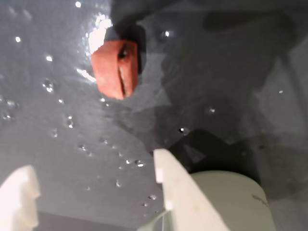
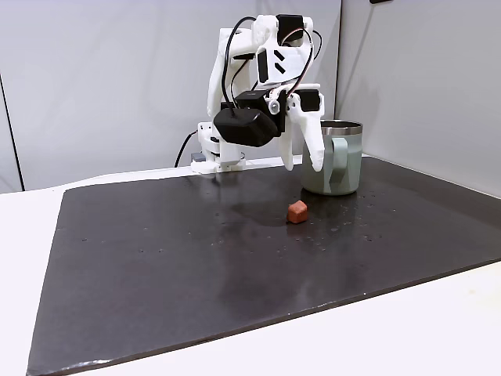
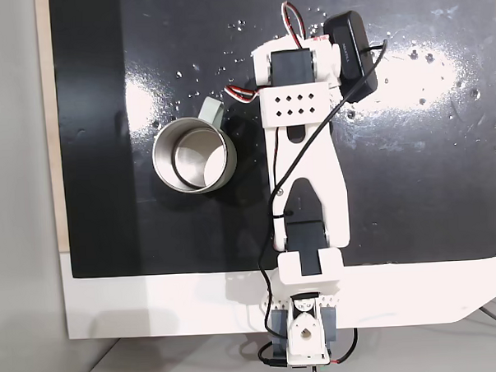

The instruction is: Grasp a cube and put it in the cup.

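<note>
The small brick-red cube (image 1: 115, 70) lies on the black mat, ahead of my open gripper (image 1: 94, 185) in the wrist view. Nothing is between its white fingers (image 1: 175, 187). In a fixed view from the side, the cube (image 2: 297, 211) rests on the mat a little in front of the cup (image 2: 347, 163), a sage-green mug with a steel rim. My gripper (image 2: 303, 166) hangs above and slightly behind the cube, fingers pointing down, close to the cup's left side. Seen from above, the cup (image 3: 159, 161) stands upright and empty left of the arm (image 3: 301, 175), which hides the cube.
The black mat (image 2: 196, 258) covers most of a white table (image 2: 23, 235) and carries shiny specks. Grey walls stand behind and to the right. The arm's base (image 3: 300, 332) sits at the mat's edge. A black camera (image 2: 243, 127) rides on the wrist.
</note>
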Robot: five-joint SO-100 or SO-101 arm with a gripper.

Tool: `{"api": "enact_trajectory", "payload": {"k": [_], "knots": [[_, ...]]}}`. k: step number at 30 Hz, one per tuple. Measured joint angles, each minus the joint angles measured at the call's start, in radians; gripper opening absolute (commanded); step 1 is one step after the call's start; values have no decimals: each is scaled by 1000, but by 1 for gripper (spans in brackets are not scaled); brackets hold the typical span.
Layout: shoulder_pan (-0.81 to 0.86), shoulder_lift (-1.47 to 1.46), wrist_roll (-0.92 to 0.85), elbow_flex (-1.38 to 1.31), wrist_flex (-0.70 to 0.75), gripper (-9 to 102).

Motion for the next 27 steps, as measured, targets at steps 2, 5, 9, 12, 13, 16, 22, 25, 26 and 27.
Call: {"api": "enact_trajectory", "payload": {"k": [2,5,9,12,13,16,22,25,26,27], "knots": [[5,0,0,0,0,29],[5,-15,-2,-2,3,29],[9,-41,-6,-2,3,28],[21,-64,-6,-2,3,28],[25,-71,-6,-2,3,28],[25,-94,-6,-12,3,28],[35,-179,-6,-78,3,27],[41,-218,-8,-114,14,27],[41,-229,-11,-123,15,27],[41,-242,-12,-133,17,27]]}}
